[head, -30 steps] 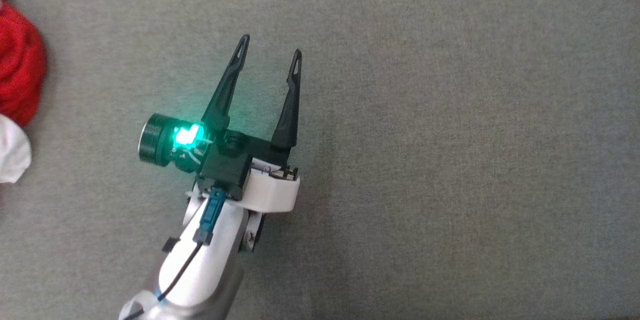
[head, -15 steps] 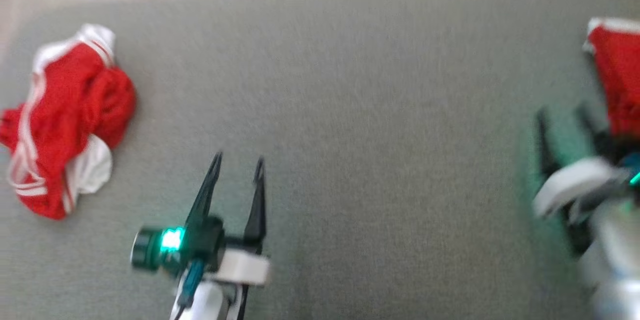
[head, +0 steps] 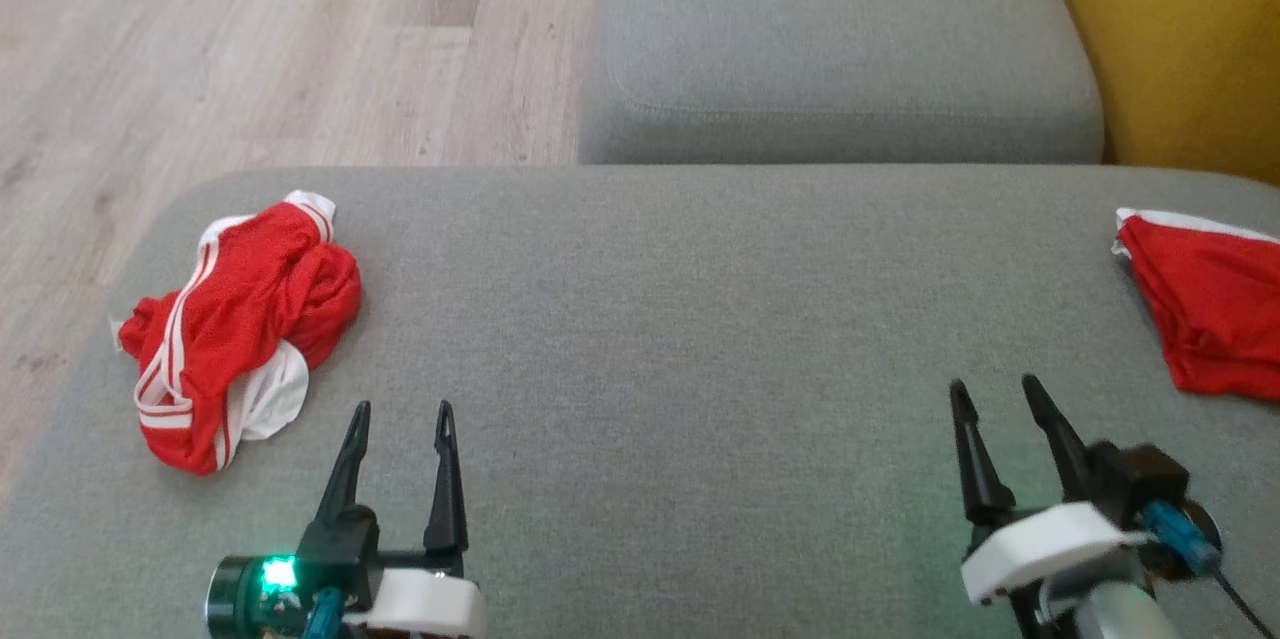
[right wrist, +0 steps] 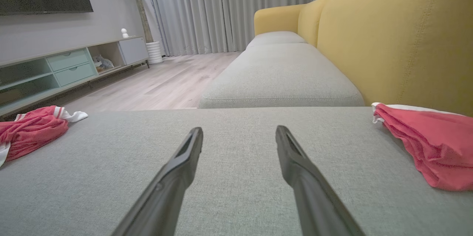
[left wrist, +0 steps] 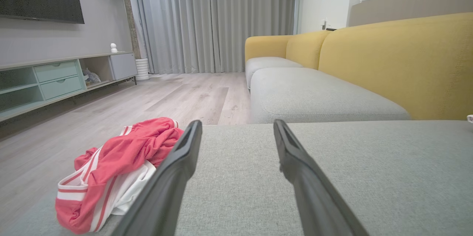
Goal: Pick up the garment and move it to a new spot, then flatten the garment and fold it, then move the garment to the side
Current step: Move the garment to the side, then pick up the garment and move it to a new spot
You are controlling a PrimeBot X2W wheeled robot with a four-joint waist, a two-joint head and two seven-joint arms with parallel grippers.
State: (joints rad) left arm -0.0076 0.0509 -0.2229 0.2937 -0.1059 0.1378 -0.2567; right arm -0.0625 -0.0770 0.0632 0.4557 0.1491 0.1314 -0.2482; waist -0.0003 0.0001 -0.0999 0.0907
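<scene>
L hand (head: pixel 402 409), R hand (head: pixel 993 384): fingers apart, empty; prob. poised to grab crumpled red white-striped garment (head: pixel 235 314) off grey fabric sofa cushion (head: pixel 680 339).

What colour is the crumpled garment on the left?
The crumpled garment is red with white stripes, best in head view.

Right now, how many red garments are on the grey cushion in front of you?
2. A crumpled red-and-white garment lies near the left end of the cushion. A flatter red garment lies at the right end, partly cut off by the head view's edge, so more may be hidden there.
</scene>
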